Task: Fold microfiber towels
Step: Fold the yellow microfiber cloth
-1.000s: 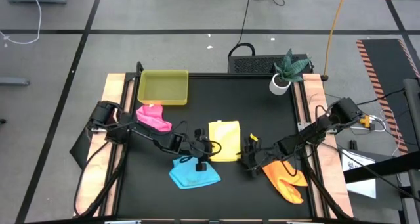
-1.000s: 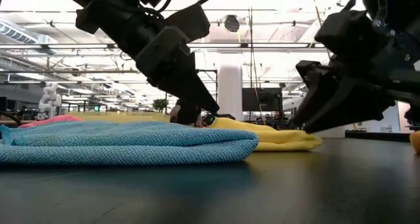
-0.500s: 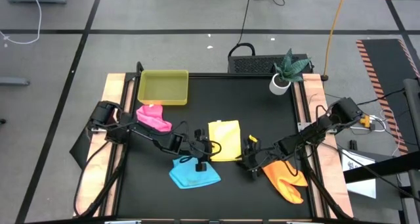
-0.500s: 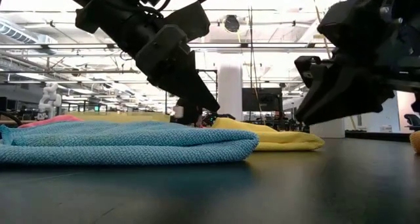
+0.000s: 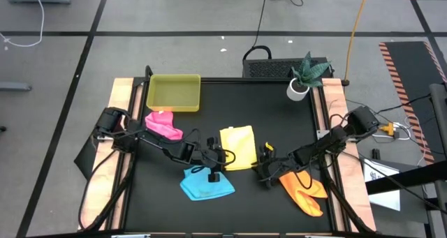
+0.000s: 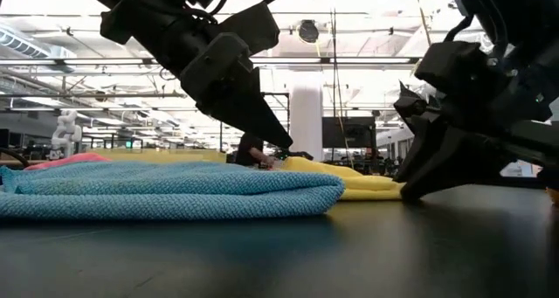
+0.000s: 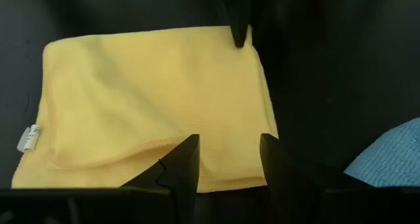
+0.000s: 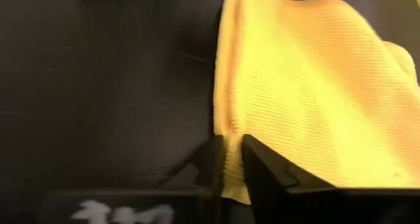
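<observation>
While my right end effector (image 8: 228,159) pinches the yellow towel's (image 5: 238,147) near edge on the bench (image 5: 279,119), its fingertips hide that hem. My left end effector (image 7: 226,159) hovers partly spread over the same towel's opposite edge, holding nothing. Blue towel (image 5: 207,184) lies just beside; bare bench beyond.
</observation>
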You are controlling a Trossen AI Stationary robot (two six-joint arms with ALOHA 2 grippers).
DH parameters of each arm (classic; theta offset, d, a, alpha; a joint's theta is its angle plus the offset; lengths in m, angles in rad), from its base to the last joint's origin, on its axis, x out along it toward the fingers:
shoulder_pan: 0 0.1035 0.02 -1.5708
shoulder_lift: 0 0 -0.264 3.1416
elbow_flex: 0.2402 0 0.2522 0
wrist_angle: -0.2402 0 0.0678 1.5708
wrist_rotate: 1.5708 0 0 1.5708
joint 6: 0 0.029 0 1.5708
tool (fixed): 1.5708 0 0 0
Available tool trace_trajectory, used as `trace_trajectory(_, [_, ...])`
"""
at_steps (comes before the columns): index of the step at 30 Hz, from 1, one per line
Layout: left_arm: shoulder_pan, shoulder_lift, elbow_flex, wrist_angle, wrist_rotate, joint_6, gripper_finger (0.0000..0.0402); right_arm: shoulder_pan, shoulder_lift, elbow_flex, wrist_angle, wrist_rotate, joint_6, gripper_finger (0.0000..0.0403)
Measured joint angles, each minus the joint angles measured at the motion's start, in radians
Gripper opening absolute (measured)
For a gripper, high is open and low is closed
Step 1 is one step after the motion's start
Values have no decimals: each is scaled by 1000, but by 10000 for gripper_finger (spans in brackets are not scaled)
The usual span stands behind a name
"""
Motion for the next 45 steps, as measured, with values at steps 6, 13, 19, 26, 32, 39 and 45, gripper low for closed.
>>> trace_trajectory(6, [0, 0, 0, 0, 0, 0, 163, 5, -59, 0, 6, -1, 5, 11])
trace_trajectory(13, [0, 0, 0, -7, 0, -2, 163, -2, -78, 0, -1, -69, 88, 69])
trace_trajectory(19, [0, 0, 0, -9, 0, -2, 163, -18, -75, 0, -4, -83, 132, 120])
trace_trajectory(26, [0, 0, 0, -8, 0, -2, 163, -17, -72, 0, -32, -82, 110, 98])
trace_trajectory(32, [0, 0, 0, -8, 0, -2, 163, -17, -71, 0, -38, -81, 68, 28])
trace_trajectory(39, [0, 0, 0, -9, 0, -1, 163, 4, -72, 0, -17, -16, 17, 7])
trace_trajectory(45, [-1, 0, 0, -9, -24, 0, 163, 58, -78, 0, 51, 250, -76, 2])
